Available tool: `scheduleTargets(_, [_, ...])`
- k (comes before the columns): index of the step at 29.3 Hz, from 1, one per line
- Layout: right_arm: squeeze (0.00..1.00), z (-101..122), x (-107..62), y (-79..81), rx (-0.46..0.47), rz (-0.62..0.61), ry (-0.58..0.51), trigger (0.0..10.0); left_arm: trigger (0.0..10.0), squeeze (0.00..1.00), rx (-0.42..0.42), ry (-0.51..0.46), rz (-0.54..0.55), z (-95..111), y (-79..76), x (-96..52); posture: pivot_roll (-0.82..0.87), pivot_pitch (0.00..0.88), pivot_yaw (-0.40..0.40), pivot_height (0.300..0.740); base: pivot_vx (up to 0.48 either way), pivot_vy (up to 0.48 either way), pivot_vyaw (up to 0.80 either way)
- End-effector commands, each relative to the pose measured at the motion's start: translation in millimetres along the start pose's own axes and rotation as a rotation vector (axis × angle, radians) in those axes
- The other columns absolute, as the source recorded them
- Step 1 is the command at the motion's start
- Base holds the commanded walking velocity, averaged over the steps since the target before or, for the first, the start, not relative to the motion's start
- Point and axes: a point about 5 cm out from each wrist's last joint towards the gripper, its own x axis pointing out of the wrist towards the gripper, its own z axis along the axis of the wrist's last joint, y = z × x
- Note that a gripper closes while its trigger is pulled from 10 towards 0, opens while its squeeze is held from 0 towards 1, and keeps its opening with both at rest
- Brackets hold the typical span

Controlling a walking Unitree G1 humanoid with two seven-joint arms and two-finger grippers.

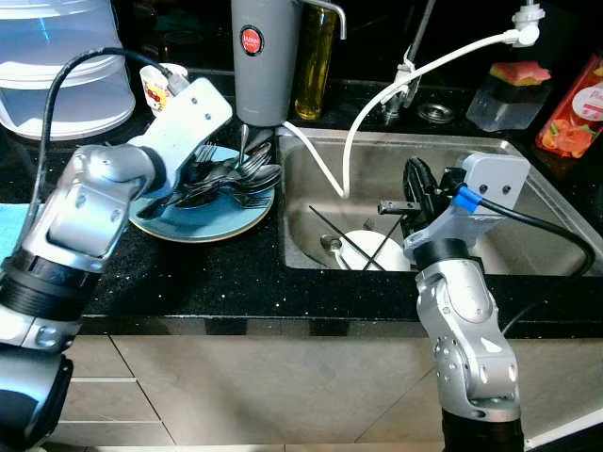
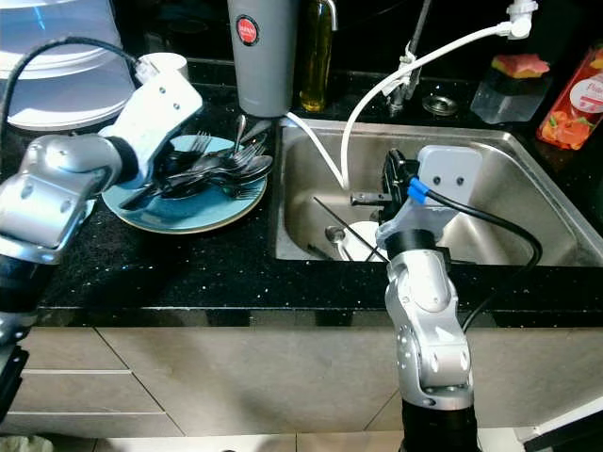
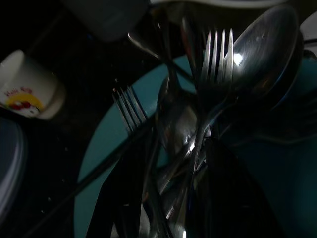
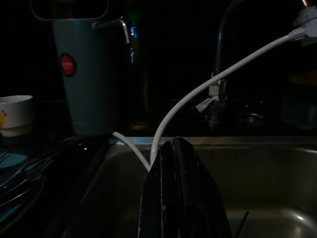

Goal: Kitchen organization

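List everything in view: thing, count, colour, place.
plate: 1, blue, counter left of sink
cutlery: pile of forks and spoons, silver, on the plate
grey container: 1, red round label, behind the plate
oil bottle: 1, yellow, right of the container
cup: 1, white, printed, behind the plate
sink: 1, steel, centre-right
white hose: 1, runs into the sink
white dish: 1, sink bottom
red packet: 1, far right
left gripper: over the cutlery
right gripper: over the sink, fingers together
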Motion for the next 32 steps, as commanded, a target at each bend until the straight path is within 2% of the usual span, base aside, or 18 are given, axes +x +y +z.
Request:
scheduleTargets(1, [0.00,-3,0.4,0.2,0.006,0.001,0.006,10.0,10.0,0.00,-0.013,0.027,-0.027,-7,-2.3,3.6,0.23,0.029,-0.068,0.740,0.000,0.000,0.00])
scheduleTargets(9, [0.00,-2,-0.3,-0.5,0.006,-0.003,0.006,10.0,10.0,0.00,0.035,0.063,-0.064,-16,-4.5,13.9,0.23,0.035,-0.068,0.740,0.000,0.000,0.00])
scheduleTargets(18, [0.00,-2,-0.8,-0.4,0.005,-0.005,0.006,10.0,10.0,0.00,0.018,0.075,-0.080,-18,-4.0,22.9,0.23,0.038,-0.067,0.740,0.000,0.000,0.00])
scheduleTargets(19, [0.00,-2,-1.1,-0.4,0.005,-0.005,0.006,10.0,5.4,0.00,0.014,0.081,-0.082,-19,-3.6,23.7,0.22,0.042,-0.067,0.740,0.000,0.000,0.00])
scheduleTargets(20, [0.00,-2,-1.2,-0.4,0.005,-0.005,0.007,10.0,4.5,0.00,0.011,0.083,-0.083,-19,-3.6,24.0,0.22,0.042,-0.067,0.740,0.000,0.000,0.00])
scheduleTargets(21, [0.00,-2,-1.3,-0.4,0.004,-0.006,0.008,10.0,3.8,0.00,0.009,0.083,-0.083,-19,-3.5,24.2,0.22,0.042,-0.067,0.740,0.000,0.000,0.00])
scheduleTargets(23, [0.00,-2,-1.5,-0.7,0.004,-0.006,0.008,10.0,3.5,0.00,0.008,0.085,-0.085,-20,-3.7,24.3,0.22,0.044,-0.067,0.740,0.000,0.000,0.00])
scheduleTargets(24, [0.00,-2,-1.6,-0.8,0.004,-0.007,0.008,10.0,2.5,0.00,0.009,0.086,-0.086,-20,-3.8,24.4,0.22,0.044,-0.068,0.740,0.000,0.000,0.00])
scheduleTargets(25, [0.00,-2,-1.6,-0.9,0.003,-0.007,0.009,10.0,2.5,0.00,0.009,0.086,-0.088,-20,-3.8,24.6,0.22,0.044,-0.068,0.740,0.000,0.000,0.00])
scheduleTargets(26, [0.00,-2,-1.6,-1.0,0.003,-0.007,0.009,10.0,0.4,0.00,0.007,0.086,-0.090,-20,-3.9,24.7,0.22,0.045,-0.069,0.740,0.000,0.000,0.00])
scheduleTargets(27, [0.00,-2,-1.5,-1.1,0.003,-0.006,0.009,10.0,0.0,0.00,0.007,0.087,-0.091,-20,-4.0,24.9,0.22,0.045,-0.070,0.740,0.000,0.000,0.00])
scheduleTargets(32, [0.00,-2,-0.7,-1.2,0.002,-0.004,0.009,10.0,0.0,0.00,0.001,0.080,-0.095,-20,-3.7,26.0,0.22,0.044,-0.073,0.740,0.000,0.000,0.00])
